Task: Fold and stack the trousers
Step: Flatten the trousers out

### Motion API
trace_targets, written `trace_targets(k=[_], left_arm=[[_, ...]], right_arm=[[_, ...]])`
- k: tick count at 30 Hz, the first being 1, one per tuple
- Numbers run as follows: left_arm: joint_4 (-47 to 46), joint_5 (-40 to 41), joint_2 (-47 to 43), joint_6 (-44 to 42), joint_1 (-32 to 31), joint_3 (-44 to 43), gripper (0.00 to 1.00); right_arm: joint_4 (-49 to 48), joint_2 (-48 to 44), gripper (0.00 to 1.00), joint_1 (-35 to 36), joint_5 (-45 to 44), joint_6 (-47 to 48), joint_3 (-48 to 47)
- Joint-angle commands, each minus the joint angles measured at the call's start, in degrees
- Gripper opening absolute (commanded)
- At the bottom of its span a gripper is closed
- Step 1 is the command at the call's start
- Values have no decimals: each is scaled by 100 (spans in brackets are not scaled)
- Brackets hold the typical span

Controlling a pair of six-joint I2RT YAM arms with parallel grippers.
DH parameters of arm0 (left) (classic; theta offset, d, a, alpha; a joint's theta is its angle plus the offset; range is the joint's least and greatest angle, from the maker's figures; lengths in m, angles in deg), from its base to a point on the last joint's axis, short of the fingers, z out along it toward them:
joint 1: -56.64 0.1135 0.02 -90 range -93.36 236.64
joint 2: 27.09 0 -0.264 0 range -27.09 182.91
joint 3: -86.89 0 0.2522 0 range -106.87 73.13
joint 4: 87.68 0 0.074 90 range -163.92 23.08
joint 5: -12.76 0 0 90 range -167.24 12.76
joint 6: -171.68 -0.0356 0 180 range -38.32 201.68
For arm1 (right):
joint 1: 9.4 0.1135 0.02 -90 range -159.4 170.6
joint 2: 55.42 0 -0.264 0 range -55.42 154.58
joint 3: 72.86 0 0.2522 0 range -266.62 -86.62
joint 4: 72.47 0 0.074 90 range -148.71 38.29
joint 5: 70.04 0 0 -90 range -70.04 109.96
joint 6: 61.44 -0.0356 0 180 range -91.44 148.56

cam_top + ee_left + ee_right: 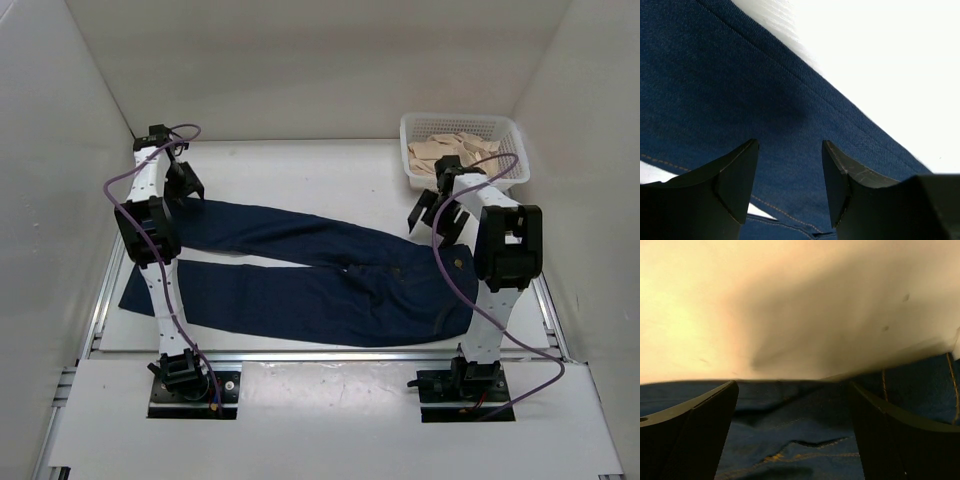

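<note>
From overhead, the trousers (300,275) lie flat across the table (300,170). Their legs run out beneath the left gripper (184,183), and the waist sits below and on the near side of the right gripper (432,212). Only this view shows the basket (518,150) of beige cloth (450,152), just beyond the right gripper and to its outer side, and the side walls standing close outside each arm. The left wrist camera shows what the overhead cannot: its fingers (735,180) stand moderately apart with nothing between them. Dark denim lies directly below, the leg's long edge runs diagonally ahead of the tips, and bare table lies past it. The right wrist camera shows its fingers (695,435) spread wide, also gripping nothing, low over rumpled denim with tan stitching (790,456) under the gap. The cloth's edge lies just ahead of those tips, with bare table past it. I cannot tell whether either gripper touches the cloth. Ahead of the left gripper, open table reaches the back wall.
</note>
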Motion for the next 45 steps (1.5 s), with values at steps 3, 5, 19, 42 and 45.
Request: trace_targets(k=[3, 5, 19, 42, 45], left_arm=[[-44, 72, -572, -168, -22, 128, 65], [-44, 72, -572, -168, -22, 128, 65], [-44, -138, -677, -1, -22, 23, 64], [-97, -78, -730, -53, -22, 445, 64], [-97, -25, -730, -53, -22, 445, 64]], right_arm=[[110, 13, 85, -124, 520, 1, 442], [39, 74, 66, -124, 581, 1, 504], [91, -1172, 0, -124, 71, 422, 48], [-190, -180, 4, -414, 380, 757, 1006], [-190, -302, 0, -414, 379, 757, 874]])
